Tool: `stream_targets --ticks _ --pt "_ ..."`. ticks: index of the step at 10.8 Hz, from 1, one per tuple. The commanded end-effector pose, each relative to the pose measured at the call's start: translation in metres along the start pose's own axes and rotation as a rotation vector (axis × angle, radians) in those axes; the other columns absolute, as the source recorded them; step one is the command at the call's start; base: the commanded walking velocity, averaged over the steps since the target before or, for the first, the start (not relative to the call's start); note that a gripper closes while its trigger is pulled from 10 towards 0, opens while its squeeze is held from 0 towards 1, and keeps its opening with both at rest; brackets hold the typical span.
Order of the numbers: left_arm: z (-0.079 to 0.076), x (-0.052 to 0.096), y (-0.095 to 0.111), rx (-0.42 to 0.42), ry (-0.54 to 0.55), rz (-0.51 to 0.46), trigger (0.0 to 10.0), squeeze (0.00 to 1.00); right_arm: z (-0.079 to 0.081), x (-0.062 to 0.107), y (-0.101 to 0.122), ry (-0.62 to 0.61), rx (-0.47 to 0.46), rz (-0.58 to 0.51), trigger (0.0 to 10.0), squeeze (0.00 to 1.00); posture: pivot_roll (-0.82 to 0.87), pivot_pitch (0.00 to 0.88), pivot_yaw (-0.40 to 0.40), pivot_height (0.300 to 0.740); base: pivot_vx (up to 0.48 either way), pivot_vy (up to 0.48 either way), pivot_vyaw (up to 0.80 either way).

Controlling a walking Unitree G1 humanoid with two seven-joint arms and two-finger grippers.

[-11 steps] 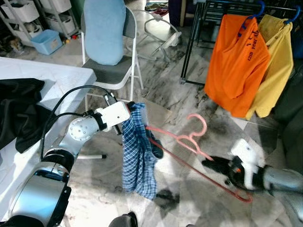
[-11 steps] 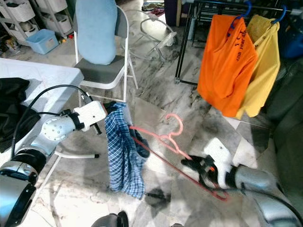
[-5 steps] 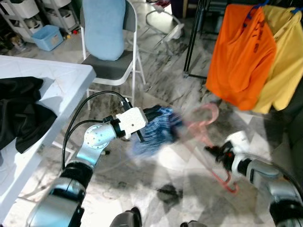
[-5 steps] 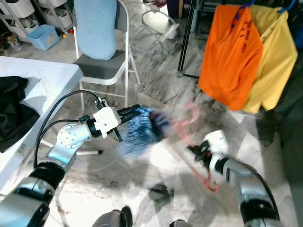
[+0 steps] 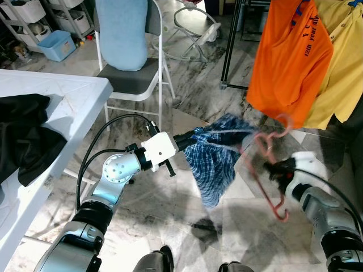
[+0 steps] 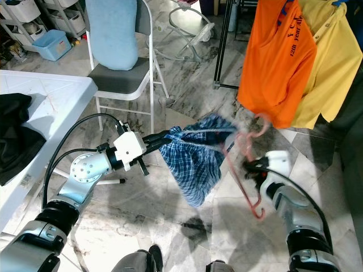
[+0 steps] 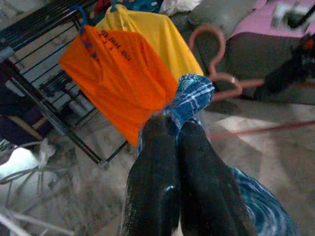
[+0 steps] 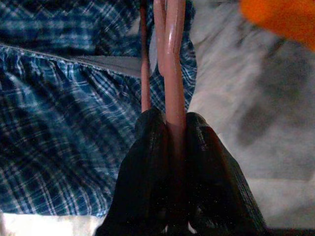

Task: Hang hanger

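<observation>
holding one pink hanger [image 5: 266, 148], right claw [image 8: 170, 123] clamped tight on it; left claw [image 7: 179, 129] pinches one blue plaid garment [image 5: 214, 160]. two shirts hang behind: orange shirt [image 5: 286, 56], yellow shirt [image 5: 343, 56].

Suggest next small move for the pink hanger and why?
Probably raise the right gripper, shut on the pink plastic hanger, toward the rail holding the orange shirt. The hanger's hook sits below the shirt's hem, well short of the rail, while the left gripper holds the blue plaid garment spread beside it.
</observation>
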State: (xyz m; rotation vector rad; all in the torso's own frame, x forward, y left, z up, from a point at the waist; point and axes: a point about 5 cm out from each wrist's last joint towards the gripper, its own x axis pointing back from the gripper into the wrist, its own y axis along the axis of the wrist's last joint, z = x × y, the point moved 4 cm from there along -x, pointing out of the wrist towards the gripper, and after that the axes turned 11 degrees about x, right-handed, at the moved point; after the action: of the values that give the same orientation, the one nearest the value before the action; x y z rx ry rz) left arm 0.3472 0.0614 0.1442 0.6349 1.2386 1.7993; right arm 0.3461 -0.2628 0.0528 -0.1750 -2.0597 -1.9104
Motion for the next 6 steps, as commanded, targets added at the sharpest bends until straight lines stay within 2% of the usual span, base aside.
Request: stream_targets --ticks 1,3,4,5,6 --pt "0.002 0.005 -0.003 0.001 0.021 0.013 10.0 0.00 -0.012 0.004 0.003 -0.079 -0.030 -0.023 10.0 0.00 -0.07 0.183 0.110 0.740 0.000 0.000 0.00" --pt "-0.002 0.003 -0.004 0.050 0.028 0.008 10.0 0.00 -0.042 0.006 0.017 -0.267 -0.225 -0.092 10.0 0.00 -0.07 0.175 0.094 0.740 0.000 0.000 0.00" --pt "-0.015 -0.001 -0.011 0.086 -0.002 0.028 10.0 0.00 -0.042 -0.002 0.051 -0.271 -0.295 -0.210 10.0 0.00 -0.07 0.164 0.083 0.740 0.000 0.000 0.00" --pt "-0.033 -0.007 -0.019 0.121 -0.051 0.055 10.0 0.00 -0.009 -0.018 0.112 -0.130 -0.312 -0.386 10.0 0.00 -0.06 0.159 0.078 0.740 0.000 0.000 0.00" --pt "-0.040 -0.010 -0.022 0.133 -0.075 0.068 10.0 0.00 0.011 -0.022 0.144 -0.050 -0.328 -0.484 10.0 0.00 -0.06 0.152 0.073 0.740 0.000 0.000 0.00"
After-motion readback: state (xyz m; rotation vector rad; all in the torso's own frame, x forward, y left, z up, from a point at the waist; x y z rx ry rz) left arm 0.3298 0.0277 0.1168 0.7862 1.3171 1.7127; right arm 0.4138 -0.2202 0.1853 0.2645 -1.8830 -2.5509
